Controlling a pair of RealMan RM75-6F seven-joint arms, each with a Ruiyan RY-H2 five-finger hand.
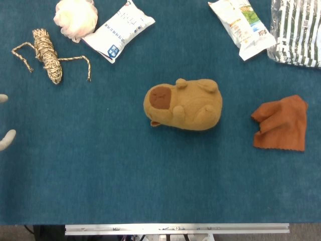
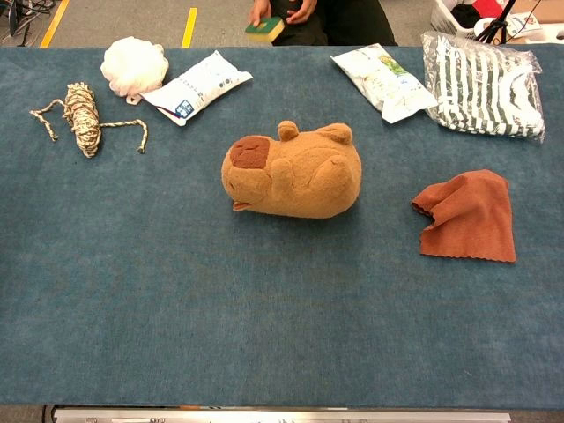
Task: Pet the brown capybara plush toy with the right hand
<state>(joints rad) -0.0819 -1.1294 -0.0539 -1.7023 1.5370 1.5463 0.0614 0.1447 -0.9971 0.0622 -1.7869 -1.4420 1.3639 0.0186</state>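
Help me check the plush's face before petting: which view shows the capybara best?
The chest view: the capybara shows side-on, with snout, ear and belly all in sight. The head view looks straight down on it, but snout, ear and belly show there too.

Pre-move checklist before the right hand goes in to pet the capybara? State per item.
1. Capybara plush located, mid-table, lying clear of other items: ok.
2. Top of plush uncovered, nothing resting on it: ok.
3. Right hand position: cannot tell, it shows in neither view.
4. Left hand out of the way: ok, only fingertips at the left edge of the head view, far from the plush; open or closed cannot tell.
5. Approach from the right side: rust cloth lies between that edge and the plush, flat on the table: ok if the hand passes above it.
6. Person at the far table edge: not ok, keep watch.
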